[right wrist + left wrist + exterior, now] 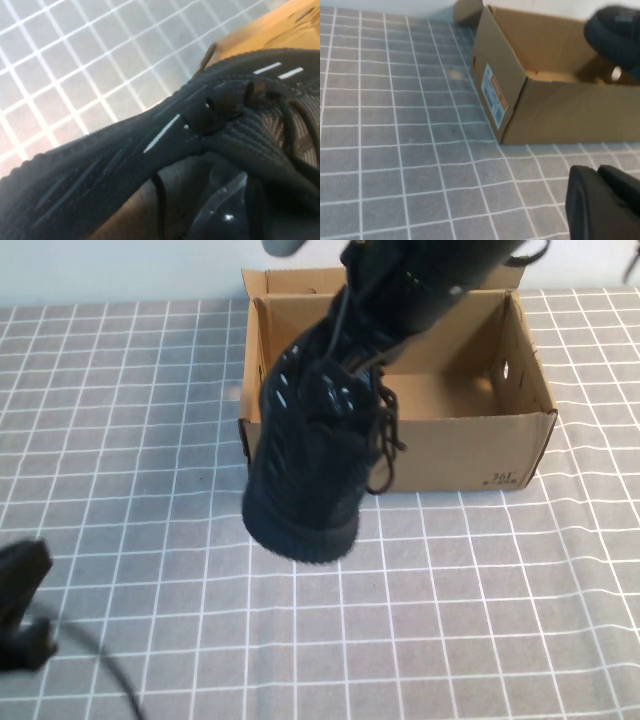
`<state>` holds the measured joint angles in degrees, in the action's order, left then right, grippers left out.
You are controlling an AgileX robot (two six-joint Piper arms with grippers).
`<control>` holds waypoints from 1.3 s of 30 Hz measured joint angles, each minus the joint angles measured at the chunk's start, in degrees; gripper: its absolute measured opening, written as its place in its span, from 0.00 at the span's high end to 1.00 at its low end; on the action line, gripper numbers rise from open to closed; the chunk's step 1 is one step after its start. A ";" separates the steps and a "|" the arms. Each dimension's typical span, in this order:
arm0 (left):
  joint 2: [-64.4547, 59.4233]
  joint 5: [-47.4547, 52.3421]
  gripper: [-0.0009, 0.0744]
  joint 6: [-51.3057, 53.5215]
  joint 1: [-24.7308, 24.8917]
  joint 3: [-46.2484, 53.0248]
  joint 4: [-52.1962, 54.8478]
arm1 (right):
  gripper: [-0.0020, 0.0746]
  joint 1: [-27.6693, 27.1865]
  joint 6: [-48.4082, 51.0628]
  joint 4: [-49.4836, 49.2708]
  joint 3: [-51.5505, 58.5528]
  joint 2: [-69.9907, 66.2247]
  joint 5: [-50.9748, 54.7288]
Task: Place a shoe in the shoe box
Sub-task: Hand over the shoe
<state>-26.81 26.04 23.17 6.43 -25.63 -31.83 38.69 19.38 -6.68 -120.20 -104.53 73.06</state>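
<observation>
The black knit shoe [310, 440] hangs in the air, toe down, over the near left corner of the shoe box [450, 445]. My right gripper [395, 300] is shut on the shoe's heel end and holds it up; laces dangle. In the right wrist view the shoe [165, 145] fills the frame, with the box's edge [260, 35] behind it. The brown open box stands at the table's back centre. The left wrist view shows the box [555, 112] with a label on its end, and the shoe [615, 35] above it. My left gripper [600, 200] hangs shut and empty above the table at the near left.
A grey cloth with a white grid [130, 440] covers the table. The box's back flap [300, 280] stands up behind it. The left arm's cable [100, 660] lies at the near left corner.
</observation>
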 joint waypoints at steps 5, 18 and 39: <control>-15.15 0.80 0.99 12.69 0.00 -8.59 -6.99 | 0.98 0.00 -2.29 2.10 -5.25 -3.98 0.10; -40.21 -3.95 0.99 40.25 14.07 -25.27 -29.68 | 0.98 -5.85 -7.40 5.21 -13.44 -11.47 0.45; -51.00 -25.33 0.11 53.30 34.17 -28.85 -31.98 | 0.98 -11.39 -8.08 -1.99 -13.67 -12.35 0.53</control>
<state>-77.81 0.71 76.47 40.60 -54.48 -63.81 27.29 11.29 -8.66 -133.87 -116.88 73.59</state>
